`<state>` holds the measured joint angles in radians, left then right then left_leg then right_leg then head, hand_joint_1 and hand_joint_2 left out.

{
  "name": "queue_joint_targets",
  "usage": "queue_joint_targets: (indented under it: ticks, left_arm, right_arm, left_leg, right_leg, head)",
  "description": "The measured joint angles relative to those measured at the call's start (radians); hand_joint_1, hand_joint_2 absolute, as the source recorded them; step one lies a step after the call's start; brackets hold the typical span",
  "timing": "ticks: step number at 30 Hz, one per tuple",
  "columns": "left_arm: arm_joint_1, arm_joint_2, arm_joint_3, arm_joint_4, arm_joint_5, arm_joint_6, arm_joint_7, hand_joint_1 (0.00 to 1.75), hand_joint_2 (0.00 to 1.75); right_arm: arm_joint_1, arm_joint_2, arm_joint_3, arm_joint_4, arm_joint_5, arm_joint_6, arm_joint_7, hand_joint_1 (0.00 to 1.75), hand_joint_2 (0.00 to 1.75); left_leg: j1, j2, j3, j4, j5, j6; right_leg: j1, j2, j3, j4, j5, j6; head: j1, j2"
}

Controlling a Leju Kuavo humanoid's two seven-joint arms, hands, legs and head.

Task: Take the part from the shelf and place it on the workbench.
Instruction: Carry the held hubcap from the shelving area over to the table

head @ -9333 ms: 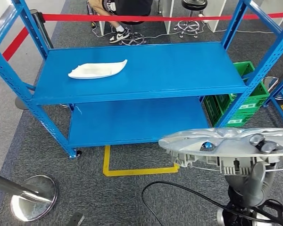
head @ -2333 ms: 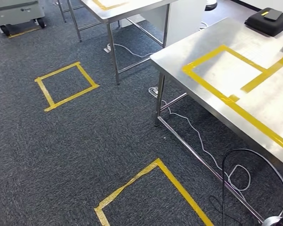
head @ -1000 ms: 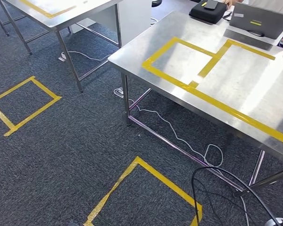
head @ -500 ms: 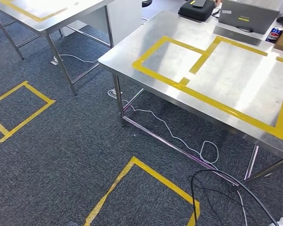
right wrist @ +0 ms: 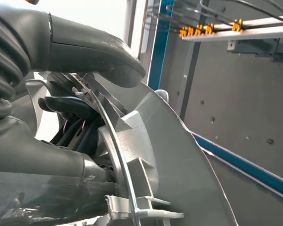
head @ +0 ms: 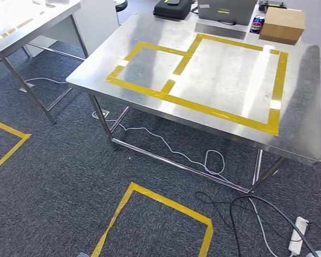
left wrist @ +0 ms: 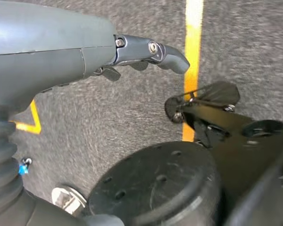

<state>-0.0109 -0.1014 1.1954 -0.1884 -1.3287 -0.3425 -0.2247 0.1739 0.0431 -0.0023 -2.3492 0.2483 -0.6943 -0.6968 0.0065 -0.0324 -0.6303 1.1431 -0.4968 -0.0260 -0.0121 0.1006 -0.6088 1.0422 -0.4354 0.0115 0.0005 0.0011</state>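
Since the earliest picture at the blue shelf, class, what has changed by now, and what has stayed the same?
The robot has turned away from the shelf, and the view has swung over the carpet until the steel workbench with its yellow tape outlines lies ahead; that is the camera moving, not the furniture. The right robot hand still grips the silver part. The left robot hand holds nothing.

part (right wrist: 175, 155): I see silver-grey ribbed plastic shell, gripped in my right hand (right wrist: 72, 117) | workbench (head: 300, 107): steel top, yellow tape frames
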Motion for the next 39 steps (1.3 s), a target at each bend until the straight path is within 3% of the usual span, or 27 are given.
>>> queue_joint_targets:
  ticks: [2,3,5,7,9,11,12,13,16,18,22,24,26,27,28,29,30,31,32,33,34,36,37,39]
  left_arm:
    - [-0.001,0.000,0.002,0.000,0.000,0.000,0.001,0.00,1.75]
    - [-0.002,0.001,0.003,0.000,-0.001,0.001,0.004,0.00,1.75]
    - [-0.006,0.000,0.003,0.000,-0.004,0.003,0.010,0.00,1.75]
    - [-0.007,0.000,0.003,0.000,-0.008,0.004,0.013,0.00,1.75]
    - [-0.004,0.000,0.003,0.000,-0.009,0.005,0.014,0.00,1.75]
    - [0.000,0.001,0.003,0.000,-0.010,0.005,0.012,0.00,1.75]
    - [0.000,0.001,0.003,0.000,-0.010,0.004,0.011,0.00,1.75]
    - [0.000,0.000,0.003,0.000,-0.012,0.004,0.009,0.00,1.75]
    - [-0.003,0.000,0.003,0.000,-0.025,0.002,-0.005,0.00,1.75]
    - [-0.004,0.001,0.002,0.000,-0.030,0.001,-0.013,0.00,1.75]
    - [-0.006,0.001,0.003,0.000,-0.030,0.006,-0.007,0.00,1.75]
    - [-0.006,0.000,0.002,0.000,-0.029,0.009,-0.002,0.00,1.75]
    - [-0.002,0.000,0.002,0.000,-0.030,0.011,-0.002,0.00,1.75]
    - [0.001,0.000,0.002,0.000,-0.032,0.012,-0.003,0.00,1.75]
    - [0.004,0.001,0.002,0.000,-0.033,0.013,-0.004,0.00,1.75]
    - [0.005,0.001,0.002,0.000,-0.035,0.014,-0.005,0.00,1.75]
    - [0.007,0.001,0.002,0.000,-0.037,0.015,-0.006,0.00,1.75]
    - [0.008,0.002,0.002,0.000,-0.038,0.015,-0.006,0.00,1.75]
    - [0.008,0.002,0.002,0.000,-0.039,0.015,-0.006,0.00,1.75]
    - [0.008,0.003,0.002,0.000,-0.039,0.015,-0.006,0.00,1.75]
    - [0.007,0.003,0.002,0.000,-0.039,0.015,-0.006,0.00,1.75]
    - [0.005,0.002,0.002,0.000,-0.039,0.016,-0.009,0.00,1.75]
    - [0.005,0.002,0.002,0.000,-0.040,0.017,-0.011,0.00,1.75]
    - [0.008,0.002,0.002,0.000,-0.044,0.019,-0.017,0.00,1.75]
  right_arm:
    - [0.000,0.000,0.000,0.000,-0.001,0.000,0.000,1.75,1.75]
    - [0.000,0.000,-0.001,0.000,-0.003,0.000,0.000,1.75,1.75]
    - [0.001,0.001,-0.007,0.000,-0.007,0.000,0.000,1.75,1.75]
    - [0.000,0.002,-0.014,0.000,-0.010,0.000,0.000,1.75,1.75]
    - [-0.004,0.002,-0.021,0.001,-0.013,0.000,-0.001,1.75,1.75]
    - [-0.004,0.002,-0.026,0.003,-0.018,0.000,-0.001,1.75,1.75]
    - [-0.004,0.002,-0.030,0.005,-0.020,0.000,-0.001,1.75,1.75]
    - [-0.003,0.002,-0.033,0.006,-0.022,0.000,-0.001,1.75,1.75]
    - [-0.005,0.002,-0.041,0.007,-0.026,0.000,-0.002,1.75,1.75]
    - [-0.007,0.002,-0.043,0.008,-0.027,0.000,-0.003,1.75,1.75]
    - [-0.010,0.003,-0.050,0.010,-0.024,0.000,-0.004,1.75,1.75]
    - [-0.012,0.003,-0.052,0.011,-0.025,0.000,-0.004,1.75,1.75]
    - [-0.013,0.004,-0.056,0.013,-0.035,0.000,-0.002,1.75,1.75]
    - [-0.012,0.004,-0.059,0.013,-0.042,0.000,-0.001,1.75,1.75]
    - [-0.012,0.005,-0.062,0.014,-0.049,0.000,0.001,1.75,1.75]
    - [-0.012,0.005,-0.065,0.014,-0.053,0.000,0.002,1.75,1.75]
    - [-0.011,0.006,-0.067,0.013,-0.055,0.000,0.002,1.75,1.75]
    - [-0.012,0.007,-0.068,0.013,-0.055,0.000,0.002,1.75,1.75]
    - [-0.012,0.008,-0.070,0.013,-0.056,0.000,0.002,1.75,1.75]
    - [-0.012,0.008,-0.071,0.013,-0.056,0.000,0.002,1.75,1.75]
    - [-0.012,0.009,-0.073,0.013,-0.056,0.000,0.003,1.75,1.75]
    - [-0.013,0.010,-0.074,0.012,-0.057,0.000,0.003,1.75,1.75]
    - [-0.014,0.010,-0.074,0.012,-0.057,0.000,0.003,1.75,1.75]
    - [-0.015,0.010,-0.075,0.012,-0.056,0.000,0.003,1.75,1.75]
  left_leg:
    - [0.001,-0.039,0.049,-0.106,0.034,0.005]
    - [0.001,-0.048,0.060,-0.129,0.036,0.007]
    - [-0.001,-0.027,0.065,-0.139,0.037,0.013]
    - [0.001,-0.002,0.068,-0.147,0.041,0.025]
    - [0.000,0.021,0.070,-0.150,0.041,0.032]
    - [-0.002,0.042,0.070,-0.149,0.039,0.034]
    - [-0.002,0.051,0.071,-0.149,0.038,0.033]
    - [-0.002,0.058,0.072,-0.149,0.037,0.032]
    - [-0.003,0.068,0.079,-0.148,0.030,0.023]
    - [-0.007,0.069,0.083,-0.151,0.016,0.010]
    - [-0.006,0.063,0.093,-0.136,-0.007,-0.015]
    - [-0.005,0.050,0.041,-0.036,-0.036,-0.023]
    - [-0.005,0.044,-0.060,0.099,-0.063,-0.027]
    - [-0.005,0.042,-0.101,0.137,-0.054,-0.027]
    - [-0.005,0.040,-0.125,0.138,-0.023,-0.026]
    - [-0.006,0.038,-0.130,0.103,0.028,-0.024]
    - [-0.006,0.037,-0.119,0.039,0.091,-0.021]
    - [-0.008,0.036,-0.101,-0.024,0.135,-0.016]
    - [-0.010,0.035,-0.083,-0.075,0.156,-0.011]
    - [-0.012,0.035,-0.069,-0.107,0.157,-0.005]
    - [-0.013,0.035,-0.059,-0.121,0.139,0.002]
    - [-0.011,0.036,-0.035,-0.142,0.114,0.017]
    - [-0.009,0.035,-0.017,-0.152,0.104,0.024]
    - [-0.008,0.034,0.024,-0.167,0.080,0.033]
  right_leg:
    - [0.002,0.026,-0.004,0.003,0.001,0.007]
    - [0.001,0.038,-0.007,0.002,0.002,0.012]
    - [-0.002,0.057,-0.014,-0.004,0.007,0.025]
    - [0.001,0.016,-0.031,0.023,-0.012,0.034]
    - [0.005,-0.057,-0.076,0.124,-0.072,0.039]
    - [0.004,-0.087,-0.128,0.239,-0.122,0.045]
    - [0.003,-0.091,-0.135,0.259,-0.124,0.046]
    - [0.002,-0.094,-0.122,0.241,-0.106,0.048]
    - [0.002,-0.106,-0.014,0.054,-0.032,0.044]
    - [0.005,-0.110,0.020,-0.008,-0.034,0.030]
    - [0.005,-0.095,0.050,-0.018,-0.054,0.001]
    - [0.002,-0.091,0.079,-0.022,-0.061,-0.009]
    - [0.003,-0.085,0.099,-0.022,-0.079,-0.015]
    - [0.003,-0.079,0.111,-0.022,-0.090,-0.015]
    - [0.002,-0.073,0.126,-0.022,-0.103,-0.014]
    - [0.001,-0.067,0.144,-0.023,-0.118,-0.012]
    - [0.000,-0.063,0.162,-0.024,-0.133,-0.009]
    - [0.000,-0.060,0.178,-0.027,-0.150,-0.005]
    - [0.001,-0.057,0.192,-0.032,-0.164,0.000]
    - [0.002,-0.055,0.204,-0.044,-0.175,0.005]
    - [0.003,-0.052,0.220,-0.055,-0.177,0.012]
    - [0.003,-0.055,0.236,-0.055,-0.159,0.023]
    - [0.004,-0.061,0.222,-0.018,-0.140,0.025]
    - [0.009,-0.075,0.135,0.115,-0.124,0.020]
  head:
    - [0.001,0.000]
    - [0.001,0.000]
    - [0.001,0.000]
    - [0.006,0.000]
    - [0.012,0.000]
    - [0.013,0.000]
    - [0.013,0.000]
    - [0.013,0.000]
    - [0.013,0.000]
    - [0.012,0.000]
    - [0.007,0.000]
    - [-0.001,0.000]
    - [-0.005,0.000]
    - [-0.006,0.000]
    - [-0.006,0.000]
    - [-0.006,0.000]
    - [-0.006,0.000]
    - [-0.006,0.000]
    - [-0.007,0.000]
    - [-0.007,0.000]
    - [-0.007,0.000]
    - [-0.006,0.000]
    - [-0.004,0.000]
    - [-0.001,0.000]
